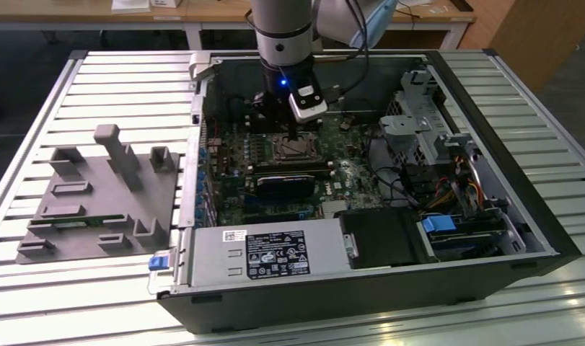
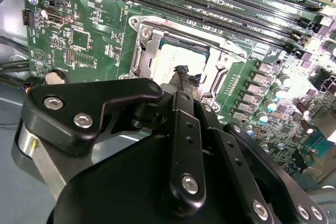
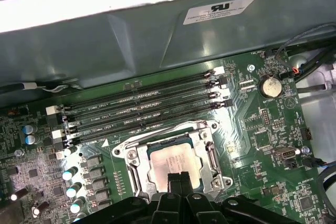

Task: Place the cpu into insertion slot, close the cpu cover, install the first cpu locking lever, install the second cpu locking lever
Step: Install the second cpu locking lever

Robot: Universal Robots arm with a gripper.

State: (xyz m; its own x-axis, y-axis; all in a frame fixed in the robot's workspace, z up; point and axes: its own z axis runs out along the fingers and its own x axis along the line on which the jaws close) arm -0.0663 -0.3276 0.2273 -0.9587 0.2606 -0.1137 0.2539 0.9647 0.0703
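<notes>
Cpu (image 3: 170, 163) sits in the insertion slot (image 3: 137, 172), cpu cover (image 3: 212, 156) seemingly down; the gripper (image 3: 178, 178), fingers pressed together holding nothing, hides its near edge.

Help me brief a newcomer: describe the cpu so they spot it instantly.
Inside the open black computer case, find the green motherboard. Beside its long black memory slots sits a square silver cover frame; the flat silvery-tan cpu shows through its window, beneath the black gripper.

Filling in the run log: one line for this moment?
cpu: in insertion slot | cpu cover: down | gripper: shut, tips at cpu
</notes>
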